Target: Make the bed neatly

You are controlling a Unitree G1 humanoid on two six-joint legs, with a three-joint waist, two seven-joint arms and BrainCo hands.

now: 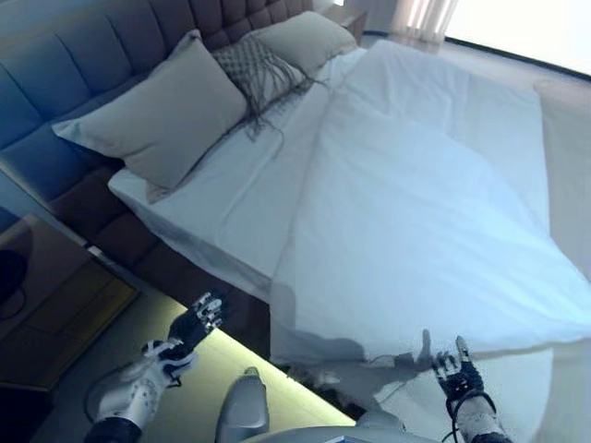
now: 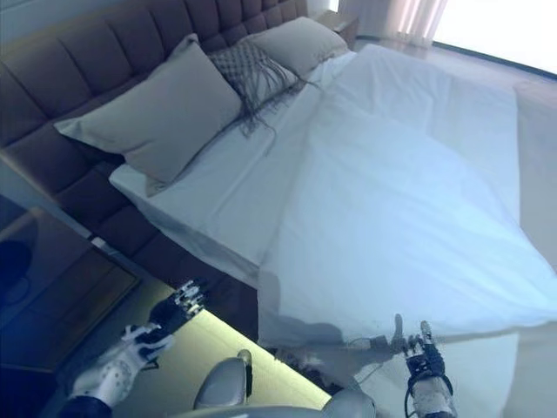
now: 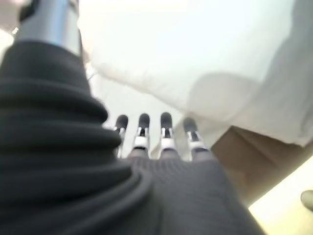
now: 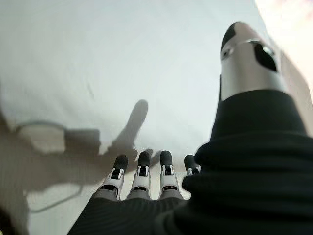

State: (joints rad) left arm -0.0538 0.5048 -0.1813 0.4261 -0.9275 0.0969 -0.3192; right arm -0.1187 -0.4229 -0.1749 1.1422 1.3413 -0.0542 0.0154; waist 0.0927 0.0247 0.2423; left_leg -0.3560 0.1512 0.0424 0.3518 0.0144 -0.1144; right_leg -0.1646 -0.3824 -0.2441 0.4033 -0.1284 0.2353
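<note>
On the bed (image 1: 222, 242) the white duvet (image 1: 425, 231) lies askew; both the left hand (image 1: 192, 325) and right hand (image 1: 454, 374), fingers straight and empty, risk dragging it further crooked by pulling one corner only.

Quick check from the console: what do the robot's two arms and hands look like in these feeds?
Both arms are silver-grey. The left hand and right hand each have silver fingers with dark tips and a thumb set apart. A dark ribbed cover wraps the back of each hand and wrist, filling much of both wrist views.
</note>
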